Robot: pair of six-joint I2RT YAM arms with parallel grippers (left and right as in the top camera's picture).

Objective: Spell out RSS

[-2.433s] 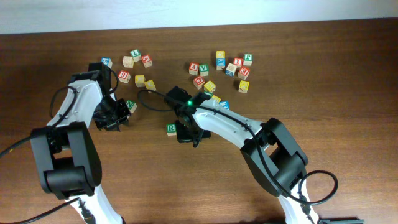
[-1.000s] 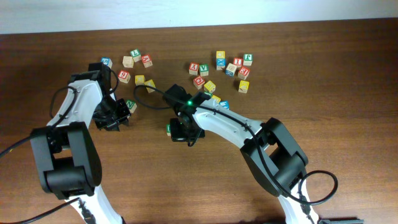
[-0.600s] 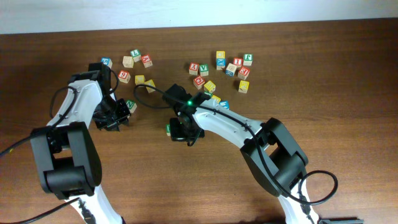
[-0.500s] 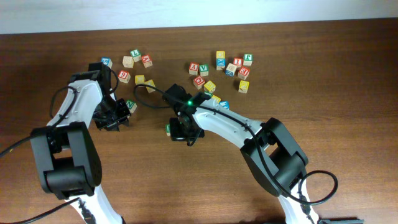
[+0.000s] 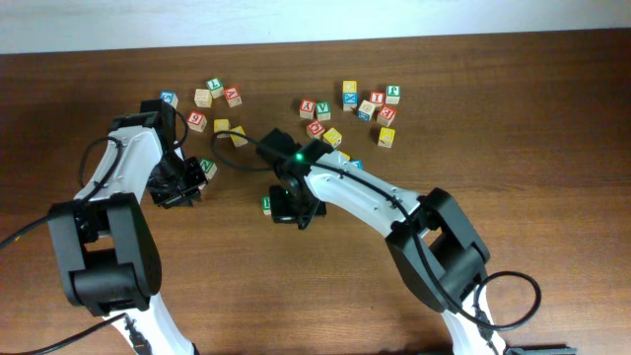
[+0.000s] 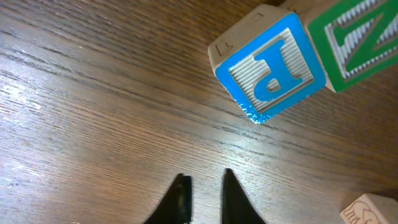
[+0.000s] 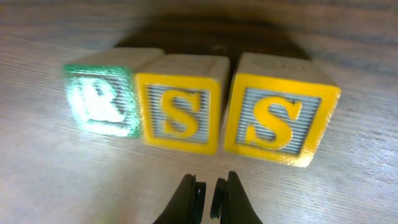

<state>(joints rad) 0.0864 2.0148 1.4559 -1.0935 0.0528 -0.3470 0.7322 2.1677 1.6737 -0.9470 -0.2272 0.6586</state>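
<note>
Reads RSS: green-and-white wooden R cube (image 7: 99, 102), yellow wooden S cube (image 7: 181, 112), second yellow S cube (image 7: 280, 118), side by side just before right gripper (image 7: 207, 193), pinched together, empty. Could knock row crooked if pushed forward. Left gripper (image 6: 202, 196) empty, nearly closed; fully shut, cannot tell.

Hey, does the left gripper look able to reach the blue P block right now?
Probably yes: only bare table lies between the left gripper and the blue P block, ahead and to its right. The jaws stand nearly shut, so they must open first, and a green-faced block crowds one side.
</note>
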